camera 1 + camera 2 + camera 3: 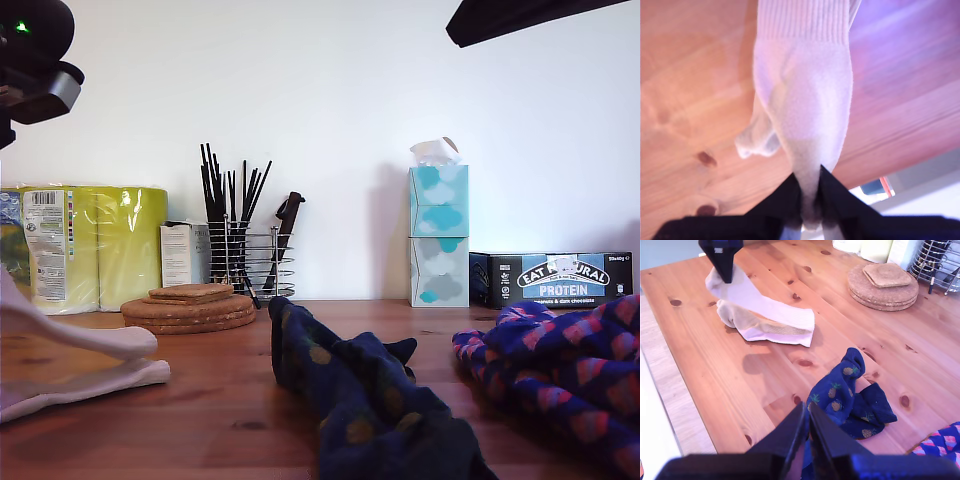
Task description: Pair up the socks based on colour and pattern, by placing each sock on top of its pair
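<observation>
White sock (pixel 802 105) hangs pinched in my first end effector (pixel 810 192).

The setting looks like a home, likely a kitchen or dining corner. A knotty pine worktop (pixel 230 390) stands against a plain white wall, carrying a wrapped pack of paper rolls (pixel 85 245), stacked cork coasters (pixel 190 307), a wire utensil holder (pixel 250 262), tissue boxes (pixel 438 235) and a protein-bar box (pixel 555 278) (ordinary household goods).
</observation>
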`<state>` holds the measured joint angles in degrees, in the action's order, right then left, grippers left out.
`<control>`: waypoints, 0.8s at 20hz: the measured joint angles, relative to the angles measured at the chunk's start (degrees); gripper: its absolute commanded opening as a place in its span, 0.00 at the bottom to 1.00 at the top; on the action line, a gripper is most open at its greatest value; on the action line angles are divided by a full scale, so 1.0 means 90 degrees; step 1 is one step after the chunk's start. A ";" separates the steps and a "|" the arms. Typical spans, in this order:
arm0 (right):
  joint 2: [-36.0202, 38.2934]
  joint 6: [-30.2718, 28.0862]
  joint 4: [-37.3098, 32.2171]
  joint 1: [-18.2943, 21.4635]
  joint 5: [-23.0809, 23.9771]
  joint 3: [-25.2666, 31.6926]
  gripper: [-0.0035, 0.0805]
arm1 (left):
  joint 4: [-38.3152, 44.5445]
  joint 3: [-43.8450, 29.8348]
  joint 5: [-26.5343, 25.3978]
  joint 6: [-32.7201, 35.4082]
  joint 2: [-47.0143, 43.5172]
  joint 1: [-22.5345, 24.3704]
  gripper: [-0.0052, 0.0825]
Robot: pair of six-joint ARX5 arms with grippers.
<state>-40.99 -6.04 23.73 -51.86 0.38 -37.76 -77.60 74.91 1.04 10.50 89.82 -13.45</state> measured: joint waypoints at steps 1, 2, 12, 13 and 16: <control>0.0000 0.0000 0.0000 0.0000 0.0000 0.0000 0.03 | 0.0073 -0.0107 0.0007 0.0012 0.0000 0.0022 0.21; 0.0000 0.0000 0.0000 0.0000 -0.0002 0.0000 0.03 | 0.0151 -0.0255 0.0010 0.0024 0.0000 0.0041 0.31; 0.0000 -0.0024 0.0000 0.0000 -0.0177 0.0000 0.03 | 0.0692 -0.0418 -0.0481 0.0199 0.0002 0.0041 0.10; 0.0000 -0.0024 -0.0002 0.0000 -0.0180 0.0000 0.03 | 0.0840 -0.0418 -0.0340 0.0347 0.0002 0.0041 0.04; 0.0000 -0.0024 0.0000 0.0000 -0.0189 0.0000 0.03 | 0.1375 -0.0418 0.0294 0.1013 0.0002 0.0041 0.03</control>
<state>-40.99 -6.26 23.73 -51.86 -1.32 -37.76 -65.23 71.16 3.68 19.62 89.84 -13.08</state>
